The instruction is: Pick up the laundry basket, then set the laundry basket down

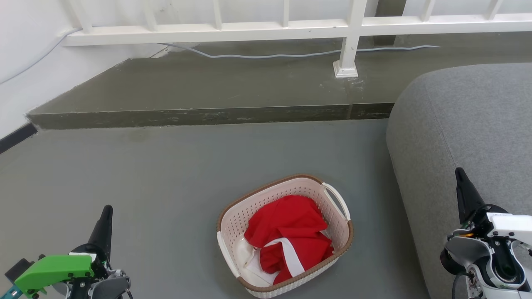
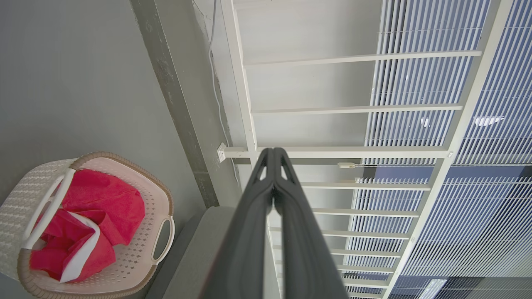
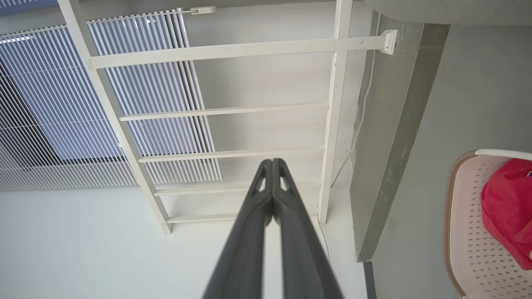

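- The left gripper sits at the lower left of the head view, above the grey floor and well apart from the basket. Its two dark fingers are pressed together with no gap and carry nothing. The left wrist view confirms that the tips meet.
- The laundry basket stands upright on the floor between the two grippers, just beside the sofa. Neither gripper touches it.
- A red garment with a white band lies crumpled inside, below the brown rim. Some white fabric shows beneath it.
- The left handle faces open floor, and the right handle faces the sofa. Both are free.
- The grey sofa fills the right side, and its rounded end is near the right handle.
- The right gripper is at the lower right, seen against the sofa. Its fingers are closed tip to tip and empty, as the right wrist view also shows.
- Step in hand, as judged: the approach before the pick-up. The basket is not yet lifted, so both the lift and the set-down remain.
- Next move, as judged: both sets of jaws need to open, and each arm needs to come down and inward to its own handle. The lift should be level so the load stays inside. The right side offers little room beside the sofa and calls for care.
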